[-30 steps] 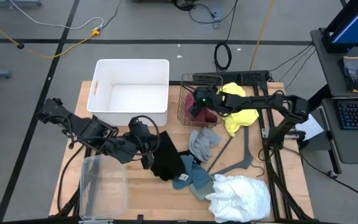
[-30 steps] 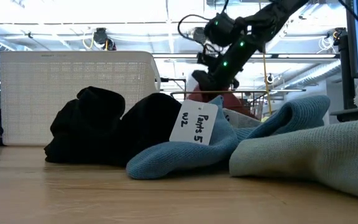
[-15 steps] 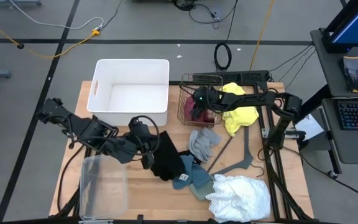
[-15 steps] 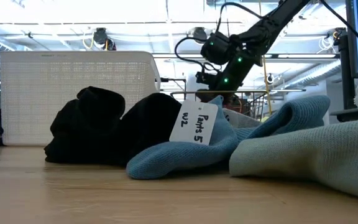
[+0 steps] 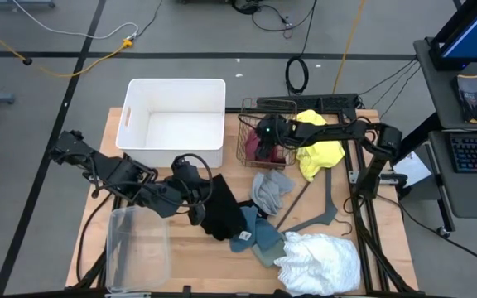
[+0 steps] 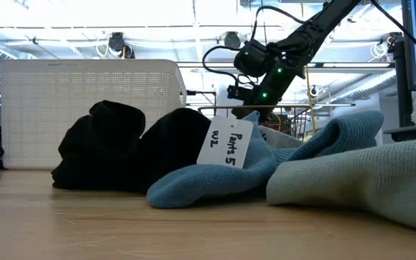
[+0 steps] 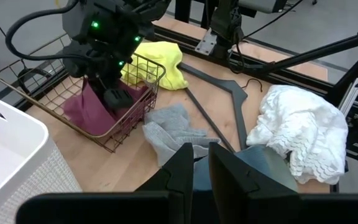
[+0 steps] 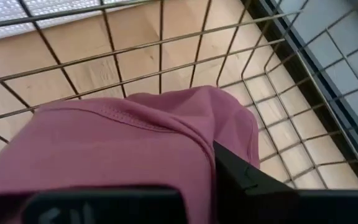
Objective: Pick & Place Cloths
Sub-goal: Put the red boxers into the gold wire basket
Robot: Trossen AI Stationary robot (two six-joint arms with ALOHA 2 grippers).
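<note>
High view: your right gripper (image 5: 265, 142) is down in the wire basket (image 5: 247, 112) near the far edge of the table, right on the maroon cloth (image 5: 273, 153). Your left gripper (image 5: 195, 205) waits by the black cloth (image 5: 220, 211) in the middle.

Low view: black and blue-grey cloths (image 6: 215, 180) lie loose on the table.

Left wrist view: the yellow cloth (image 7: 157, 65), grey cloth (image 7: 169, 127) and frilly white cloth (image 7: 300, 134) lie outside the basket. I cannot tell if this gripper is open.

Right wrist view: maroon cloth sits against a dark finger; I cannot tell if it is pinched.

You have one cloth in the basket, I think, and most are left
</note>
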